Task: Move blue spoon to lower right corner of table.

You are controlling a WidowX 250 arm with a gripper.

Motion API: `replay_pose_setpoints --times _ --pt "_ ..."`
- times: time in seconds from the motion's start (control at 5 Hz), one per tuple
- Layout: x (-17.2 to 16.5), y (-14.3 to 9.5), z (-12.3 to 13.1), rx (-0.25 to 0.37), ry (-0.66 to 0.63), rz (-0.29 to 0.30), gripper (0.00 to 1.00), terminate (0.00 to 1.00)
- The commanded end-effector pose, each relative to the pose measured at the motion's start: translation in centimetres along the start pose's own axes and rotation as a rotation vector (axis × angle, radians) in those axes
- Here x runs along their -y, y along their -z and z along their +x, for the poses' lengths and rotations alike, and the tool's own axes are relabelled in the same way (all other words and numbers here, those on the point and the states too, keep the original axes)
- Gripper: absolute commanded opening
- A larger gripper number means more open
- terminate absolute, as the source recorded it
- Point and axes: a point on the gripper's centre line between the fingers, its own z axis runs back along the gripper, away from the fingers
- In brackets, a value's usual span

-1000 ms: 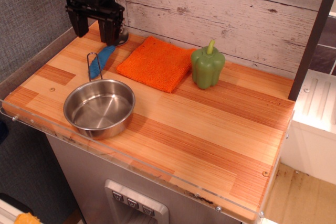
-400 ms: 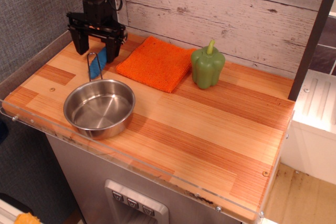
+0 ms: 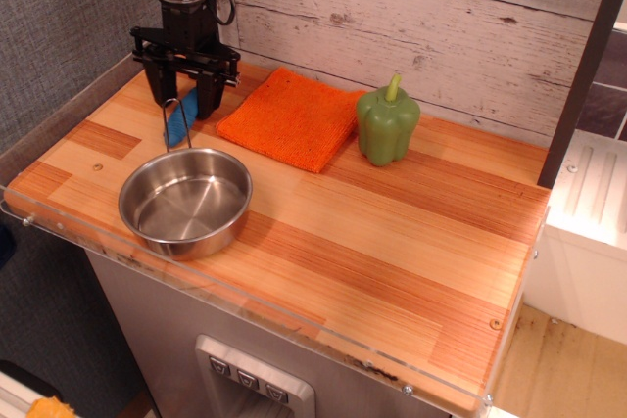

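The blue spoon [image 3: 182, 117] lies at the back left of the wooden table [image 3: 392, 242], between the pan's wire handle and the orange cloth. Only part of its blue handle shows; its metal bowl is hidden behind the gripper. My black gripper [image 3: 186, 97] hangs straight down over the spoon, open, with one finger on each side of the blue handle, low near the tabletop. It holds nothing.
A steel pan [image 3: 185, 203] sits at the front left, its wire handle [image 3: 174, 122] pointing back beside the spoon. An orange cloth [image 3: 291, 116] lies at the back middle. A green toy pepper [image 3: 387, 122] stands right of it. A plank wall runs behind.
The gripper has come down and slightly right from above the back left corner, and its fingers now straddle the spoon's handle. The spoon has not moved.
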Motion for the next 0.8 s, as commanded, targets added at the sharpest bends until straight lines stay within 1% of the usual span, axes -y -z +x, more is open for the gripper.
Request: replay_pose_setpoints --times 0.0,0.2,0.4,0.6 --pt "0.3 -3.7 0.3 0.088 0.024 0.008 0.00 0.00" --pt "-0.3 -4.2 -0.2 0.100 0.036 0.020 0.00 0.00" --pt "-0.5 -4.8 -0.4 0.111 0.046 0.012 0.00 0.00" --pt "0.0 -5.4 -0.4 0.132 0.053 -0.016 0.00 0.00"
